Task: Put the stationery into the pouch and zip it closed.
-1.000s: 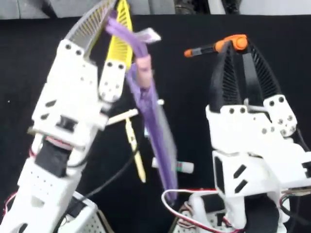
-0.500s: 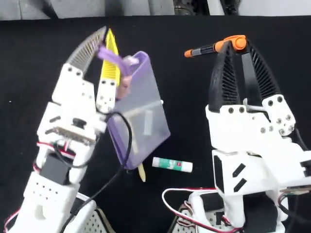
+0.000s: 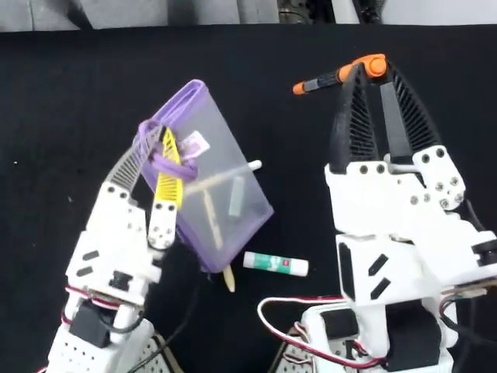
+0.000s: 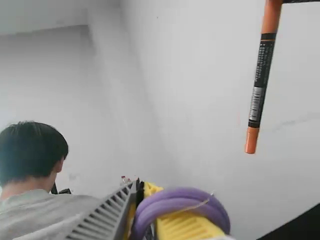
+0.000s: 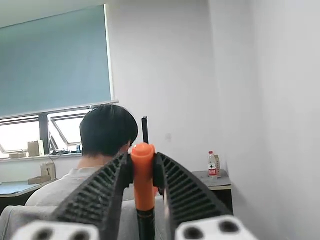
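Note:
My left gripper [image 3: 155,151] is shut on the purple strap loop of the translucent pouch [image 3: 213,198] and holds it up on the left of the high view; the purple strap loops around its yellow finger in the left wrist view. Beneath the pouch lie a white stick and a pale strip. My right gripper [image 3: 371,66] is raised on the right, shut on an orange and black marker [image 3: 334,76] that points toward the pouch. The marker [image 4: 260,75] hangs in the left wrist view, and its orange cap [image 5: 143,175] sits between the black fingers. A green and white glue stick [image 3: 275,264] lies on the black table.
A yellowish pencil tip [image 3: 228,278] pokes out from under the pouch's lower corner. The black table [image 3: 70,93] has bare room at the back left. Red and white cables [image 3: 295,318] loop at the front between the arm bases.
The left arm has drawn back toward the front and lowered, and the pouch has swung from edge-on to broadside, with its opening turned toward the back. The right arm and marker barely moved.

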You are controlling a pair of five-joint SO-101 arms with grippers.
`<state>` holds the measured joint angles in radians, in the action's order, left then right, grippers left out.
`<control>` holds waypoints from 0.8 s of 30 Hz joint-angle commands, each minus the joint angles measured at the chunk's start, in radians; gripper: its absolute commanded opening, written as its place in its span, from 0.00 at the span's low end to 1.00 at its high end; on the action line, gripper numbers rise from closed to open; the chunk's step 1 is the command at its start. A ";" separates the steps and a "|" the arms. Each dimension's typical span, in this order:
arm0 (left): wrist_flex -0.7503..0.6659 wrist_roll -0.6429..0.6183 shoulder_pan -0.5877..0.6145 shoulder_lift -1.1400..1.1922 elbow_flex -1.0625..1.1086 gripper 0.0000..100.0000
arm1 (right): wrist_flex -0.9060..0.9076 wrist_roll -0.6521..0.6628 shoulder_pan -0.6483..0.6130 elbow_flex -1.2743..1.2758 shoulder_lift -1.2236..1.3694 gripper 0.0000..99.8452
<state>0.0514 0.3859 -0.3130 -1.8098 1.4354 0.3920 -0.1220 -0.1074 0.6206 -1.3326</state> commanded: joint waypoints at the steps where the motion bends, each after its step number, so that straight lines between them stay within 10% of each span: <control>1: 0.210 0.008 -0.111 -0.005 -0.101 0.03 | -0.025 0.006 0.014 -0.002 -0.008 0.01; 10: 0.445 0.002 -0.415 -0.009 -0.277 0.03 | -0.046 0.005 0.014 0.005 -0.004 0.01; 24: 0.592 -0.051 -0.444 -0.012 -0.286 0.03 | -0.259 0.005 0.014 0.260 -0.010 0.01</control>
<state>0.6406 0.3859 -0.7442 -1.8220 1.1991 0.2877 -0.1220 -0.1074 0.7818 -1.3403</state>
